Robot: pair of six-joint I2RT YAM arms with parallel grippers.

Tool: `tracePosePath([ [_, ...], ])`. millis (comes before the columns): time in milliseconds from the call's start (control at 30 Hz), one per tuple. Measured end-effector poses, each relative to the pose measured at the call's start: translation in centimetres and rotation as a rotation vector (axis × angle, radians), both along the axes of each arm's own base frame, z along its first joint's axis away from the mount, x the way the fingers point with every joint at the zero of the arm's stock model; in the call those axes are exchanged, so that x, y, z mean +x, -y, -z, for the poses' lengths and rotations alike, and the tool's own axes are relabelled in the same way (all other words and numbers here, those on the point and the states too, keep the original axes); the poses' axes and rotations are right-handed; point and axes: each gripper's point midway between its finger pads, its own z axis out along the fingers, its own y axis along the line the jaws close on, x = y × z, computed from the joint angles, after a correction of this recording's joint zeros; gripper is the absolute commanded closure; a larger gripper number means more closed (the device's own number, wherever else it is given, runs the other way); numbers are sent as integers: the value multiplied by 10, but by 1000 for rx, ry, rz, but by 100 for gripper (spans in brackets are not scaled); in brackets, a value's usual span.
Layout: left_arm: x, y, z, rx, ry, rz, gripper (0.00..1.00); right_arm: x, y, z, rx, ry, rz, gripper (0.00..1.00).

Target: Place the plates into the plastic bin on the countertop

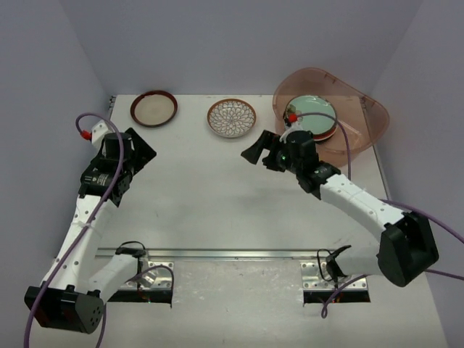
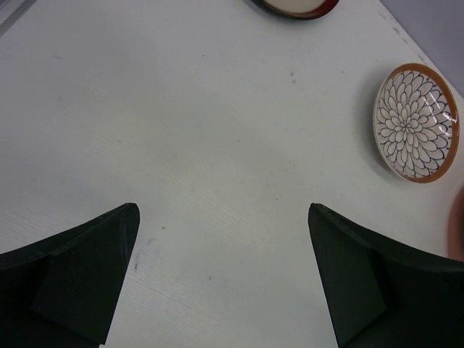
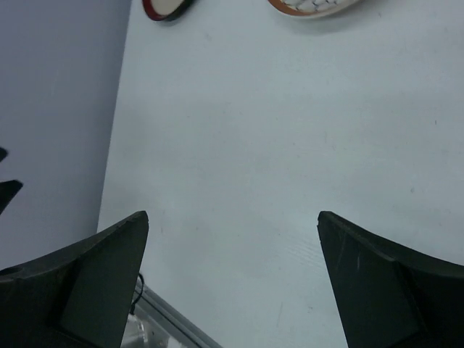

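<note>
L gripper (image 2: 223, 210) wide open, empty, over bare countertop (image 1: 217, 203) at 9 o'clock. R gripper (image 3: 232, 217) wide open too, empty, just beside plastic bin (image 1: 373, 119) at 1 o'clock. Bin holds a stack w/ mint green plate (image 1: 313, 110) on top. Loose on countertop: dark-rimmed cream plate (image 1: 154, 108) at 11, brown lattice plate (image 1: 231, 117) at 12.

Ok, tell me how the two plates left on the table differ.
The left plate has a plain cream centre and a dark rim; the right plate has a petal lattice pattern and an orange-brown rim. The left plate sits by the far left corner, the right plate nearer the bin. Both are round, face-up and outside the bin.
</note>
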Motion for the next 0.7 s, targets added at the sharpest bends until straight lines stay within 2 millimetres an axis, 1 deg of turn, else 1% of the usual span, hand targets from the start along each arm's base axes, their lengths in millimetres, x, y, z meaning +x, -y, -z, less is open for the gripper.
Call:
tracePosePath([
  [33,2,0,-3,-7,0,-5,0,-6,0,18,5,-33,21,1],
  [67,5,2,-6,-12,2,0,0,-6,3,34,5,-72,56,1],
  [167,11,7,-10,-15,6,38,0,9,3,70,5,-150,138,1],
  [267,12,10,-6,7,3,84,0,29,-11,101,-2,-217,186,1],
  [333,9,11,6,23,-19,104,0,41,-18,117,6,-237,215,1],
  [433,0,10,32,39,-83,124,0,44,-22,140,1,-289,252,1],
  [500,-2,10,43,40,-114,128,0,45,-25,150,0,-312,265,1],
  [567,4,13,46,10,-109,117,0,44,-27,152,14,-324,271,1],
  [633,18,15,49,-54,-92,91,0,40,-31,149,41,-322,262,1],
  [700,38,17,57,-144,-90,71,0,29,-34,145,77,-319,226,1],
])
